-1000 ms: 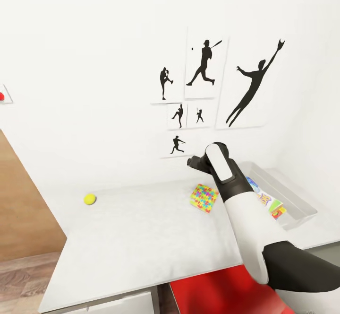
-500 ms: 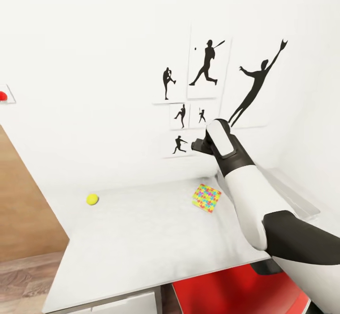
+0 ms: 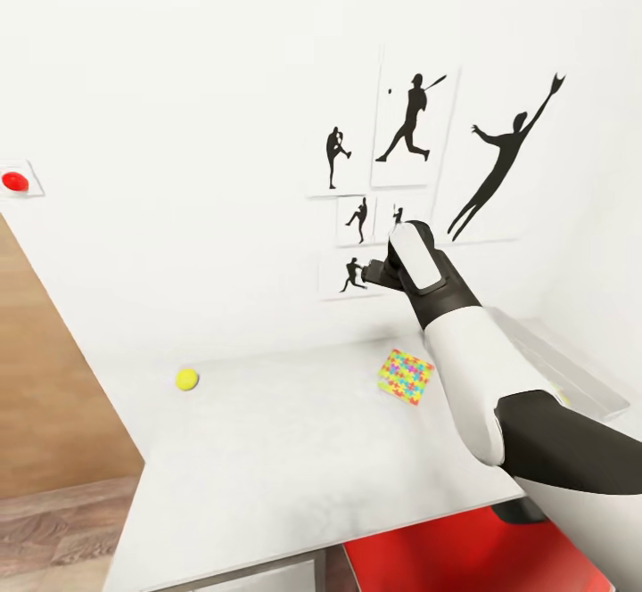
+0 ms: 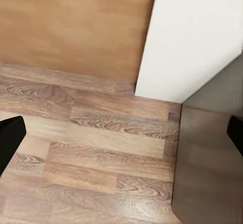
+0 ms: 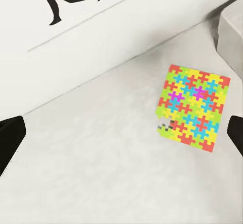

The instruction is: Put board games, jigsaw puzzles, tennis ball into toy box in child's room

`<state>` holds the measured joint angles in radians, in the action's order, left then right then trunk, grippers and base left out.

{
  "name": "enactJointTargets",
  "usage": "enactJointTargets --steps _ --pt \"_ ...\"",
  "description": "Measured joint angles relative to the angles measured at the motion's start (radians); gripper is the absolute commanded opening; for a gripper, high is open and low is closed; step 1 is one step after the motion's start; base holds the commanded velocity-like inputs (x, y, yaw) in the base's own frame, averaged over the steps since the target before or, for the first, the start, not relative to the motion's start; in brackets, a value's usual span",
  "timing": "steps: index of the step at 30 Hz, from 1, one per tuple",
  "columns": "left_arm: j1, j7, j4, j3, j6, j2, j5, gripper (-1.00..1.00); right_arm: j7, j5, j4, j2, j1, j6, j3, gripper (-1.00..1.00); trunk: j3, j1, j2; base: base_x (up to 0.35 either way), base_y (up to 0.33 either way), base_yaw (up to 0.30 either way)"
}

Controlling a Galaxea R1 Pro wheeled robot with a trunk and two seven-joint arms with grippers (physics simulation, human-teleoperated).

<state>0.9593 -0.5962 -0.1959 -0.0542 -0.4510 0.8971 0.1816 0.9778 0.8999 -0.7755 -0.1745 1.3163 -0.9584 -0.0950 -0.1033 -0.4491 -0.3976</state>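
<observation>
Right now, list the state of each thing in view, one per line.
Jigsaw puzzle: lying flat on the table, outside the toy box.
Tennis ball: resting on the table, untouched.
Toy box: on the table, open-topped.
Right claw: open, empty, above the table near the puzzle.
Left claw: open, empty, over the floor.

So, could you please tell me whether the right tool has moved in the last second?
Yes. The right tool has risen: it was below the lowest silhouette picture, and now sits level with it.
</observation>
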Motion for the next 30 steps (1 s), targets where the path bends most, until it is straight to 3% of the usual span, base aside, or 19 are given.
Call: enactJointTargets --steps 30 --pt "0.000 0.001 0.006 0.000 0.003 0.000 0.000 1.00 -0.001 0.000 0.003 0.000 0.000 0.001 0.001 1.00 -0.011 0.000 0.000 -0.012 0.124 0.000"
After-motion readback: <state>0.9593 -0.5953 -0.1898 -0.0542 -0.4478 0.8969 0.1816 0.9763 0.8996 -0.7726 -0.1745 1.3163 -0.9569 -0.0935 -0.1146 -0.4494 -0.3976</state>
